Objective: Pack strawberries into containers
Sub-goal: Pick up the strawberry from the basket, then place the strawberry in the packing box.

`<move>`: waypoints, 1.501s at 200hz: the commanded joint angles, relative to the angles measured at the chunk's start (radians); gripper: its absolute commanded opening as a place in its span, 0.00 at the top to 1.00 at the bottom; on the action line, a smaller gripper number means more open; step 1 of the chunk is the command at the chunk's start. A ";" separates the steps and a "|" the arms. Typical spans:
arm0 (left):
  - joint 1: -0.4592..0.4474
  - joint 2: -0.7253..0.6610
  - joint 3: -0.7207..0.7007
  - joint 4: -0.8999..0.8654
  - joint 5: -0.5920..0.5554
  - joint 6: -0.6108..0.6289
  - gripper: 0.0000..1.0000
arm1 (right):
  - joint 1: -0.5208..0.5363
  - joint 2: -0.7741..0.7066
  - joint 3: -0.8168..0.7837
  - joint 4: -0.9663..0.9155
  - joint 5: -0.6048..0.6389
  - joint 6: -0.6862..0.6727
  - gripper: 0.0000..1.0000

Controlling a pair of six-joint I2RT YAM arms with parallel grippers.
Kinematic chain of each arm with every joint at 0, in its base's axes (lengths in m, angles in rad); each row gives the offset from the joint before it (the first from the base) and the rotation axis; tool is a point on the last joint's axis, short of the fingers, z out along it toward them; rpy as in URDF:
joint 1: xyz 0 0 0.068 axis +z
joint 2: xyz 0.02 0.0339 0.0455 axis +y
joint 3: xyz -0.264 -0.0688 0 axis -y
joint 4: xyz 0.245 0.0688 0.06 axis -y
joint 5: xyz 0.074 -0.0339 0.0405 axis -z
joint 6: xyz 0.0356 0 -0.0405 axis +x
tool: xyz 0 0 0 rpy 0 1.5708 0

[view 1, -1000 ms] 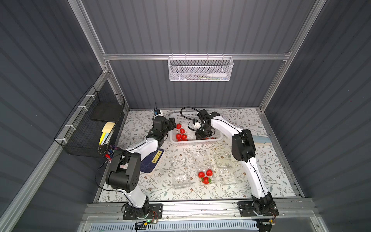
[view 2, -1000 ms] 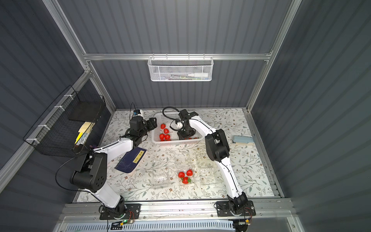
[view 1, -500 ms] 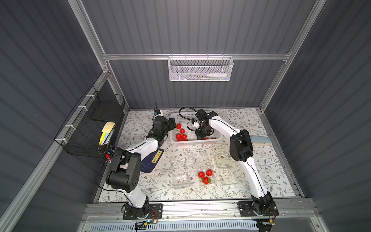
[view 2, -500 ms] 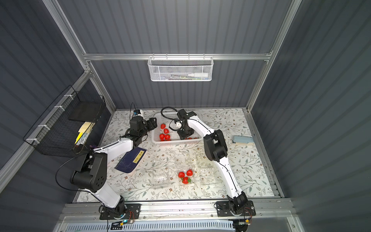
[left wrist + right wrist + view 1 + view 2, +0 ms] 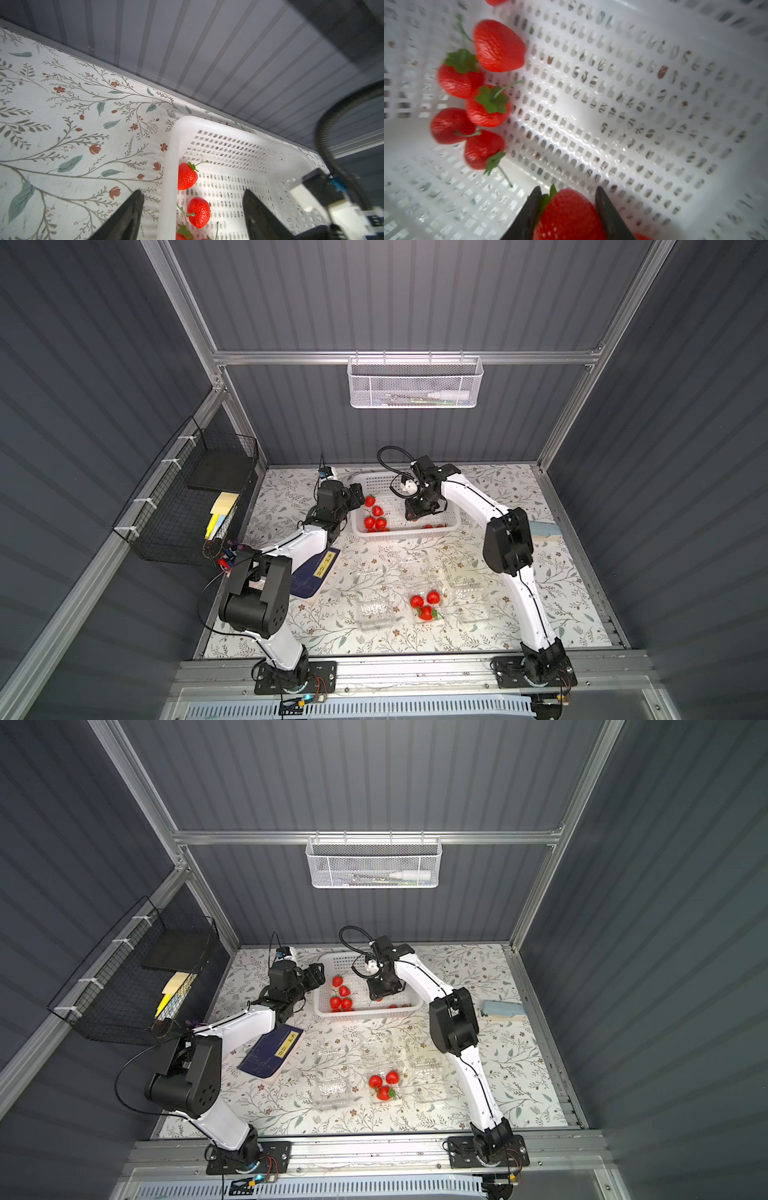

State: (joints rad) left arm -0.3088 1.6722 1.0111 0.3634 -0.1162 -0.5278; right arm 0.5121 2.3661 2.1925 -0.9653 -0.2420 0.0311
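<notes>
The right hand [image 5: 568, 189] grips a strawberry [image 5: 569, 216] down in the white perforated basket [image 5: 654, 93], apparently across its glossy flanks, so a quick lift could let it slip. The left hand [image 5: 193, 192], spread wide over the basket's wall, could snag it.

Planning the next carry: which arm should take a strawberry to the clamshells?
Right. The right end effector has its fingers pressed on a strawberry inside the white basket. The left end effector hangs open and empty at the basket's rim.
</notes>
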 commanded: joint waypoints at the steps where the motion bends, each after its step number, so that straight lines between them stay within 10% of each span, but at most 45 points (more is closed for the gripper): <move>1: -0.004 -0.030 0.017 0.019 -0.016 0.015 0.23 | -0.005 -0.125 -0.047 0.062 -0.046 0.068 0.69; 149: -0.151 -0.154 -0.056 0.007 0.046 -0.069 0.24 | 0.210 -1.074 -1.186 0.383 0.082 0.483 0.72; 300: -0.170 -0.137 0.007 -0.039 0.004 -0.054 0.24 | 0.408 -0.920 -1.380 0.506 0.035 0.677 0.70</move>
State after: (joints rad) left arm -0.4725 1.5333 0.9745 0.3332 -0.0975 -0.5880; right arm 0.9173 1.4475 0.8227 -0.4671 -0.2272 0.6815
